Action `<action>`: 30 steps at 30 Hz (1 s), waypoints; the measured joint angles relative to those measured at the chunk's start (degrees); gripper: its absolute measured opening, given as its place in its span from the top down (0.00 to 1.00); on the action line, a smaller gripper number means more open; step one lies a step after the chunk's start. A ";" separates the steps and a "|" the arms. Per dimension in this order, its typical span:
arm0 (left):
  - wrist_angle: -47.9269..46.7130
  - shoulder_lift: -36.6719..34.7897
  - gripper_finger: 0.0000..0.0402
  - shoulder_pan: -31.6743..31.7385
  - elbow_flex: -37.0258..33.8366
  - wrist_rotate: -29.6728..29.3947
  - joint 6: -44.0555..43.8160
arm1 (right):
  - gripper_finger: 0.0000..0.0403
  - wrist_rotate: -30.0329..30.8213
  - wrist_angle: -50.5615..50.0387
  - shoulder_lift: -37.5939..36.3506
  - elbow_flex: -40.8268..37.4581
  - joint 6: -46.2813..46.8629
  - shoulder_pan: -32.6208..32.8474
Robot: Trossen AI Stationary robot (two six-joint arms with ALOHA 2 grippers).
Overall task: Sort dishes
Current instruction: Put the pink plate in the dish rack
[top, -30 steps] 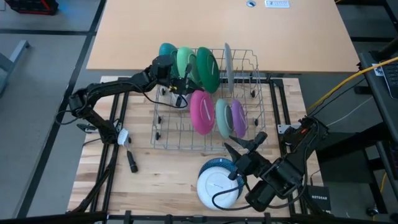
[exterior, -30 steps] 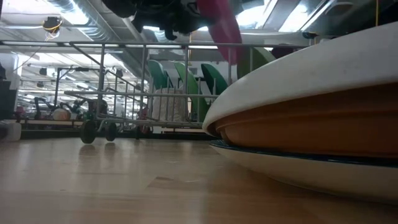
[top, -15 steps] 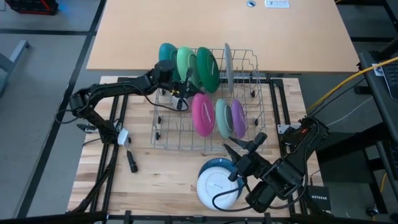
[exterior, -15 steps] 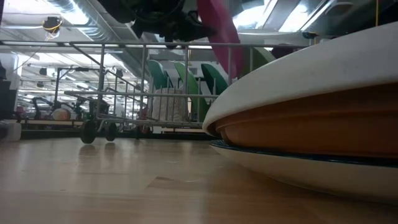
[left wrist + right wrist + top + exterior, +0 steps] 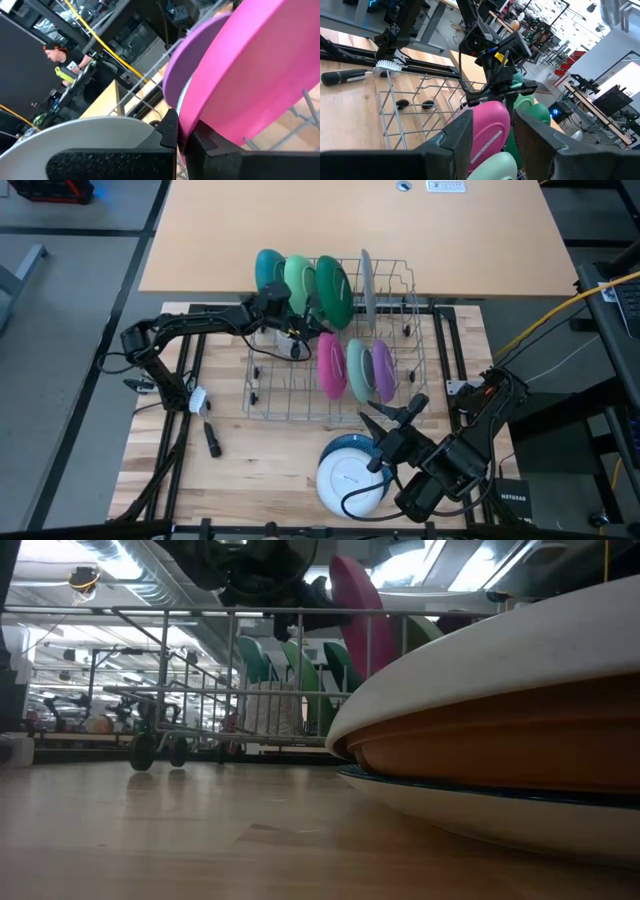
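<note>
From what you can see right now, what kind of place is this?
Probably a robotics lab or workshop. Exposed ceiling ducts run overhead, more workbenches with equipment fill the room behind, and a person sits at a desk beyond the wire dish rack on the table.

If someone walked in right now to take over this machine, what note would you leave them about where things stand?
Left gripper: shut on the pink plate, holding it on edge in the wire rack.
Right gripper: open, empty, hanging near the stack of dishes on the table's near side.
Done: teal, pale green, dark green and grey plates stand in the rack's far row; a pale green and a purple dish stand beside the pink one.
Left: release the pink plate, then rack the stacked dishes: white on top, tan below, a blue-rimmed one at the bottom.
</note>
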 joint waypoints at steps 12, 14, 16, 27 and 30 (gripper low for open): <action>-8.14 0.07 0.92 0.10 0.02 -1.70 6.22 | 0.64 -0.59 0.79 0.00 0.00 0.00 0.00; -8.52 0.07 0.91 0.10 0.02 -1.72 6.68 | 0.64 -0.60 0.92 0.00 0.00 0.00 0.00; -8.65 0.07 0.89 0.08 0.02 -2.70 6.46 | 0.64 -1.04 1.18 0.00 0.00 0.00 0.00; -8.60 0.07 0.68 -0.14 0.04 -5.43 -0.07 | 0.64 -3.02 2.62 0.00 0.00 0.00 0.00; -8.76 -0.06 0.63 -0.27 0.04 -5.47 -1.58 | 0.64 -3.02 2.73 0.00 0.00 -0.01 0.00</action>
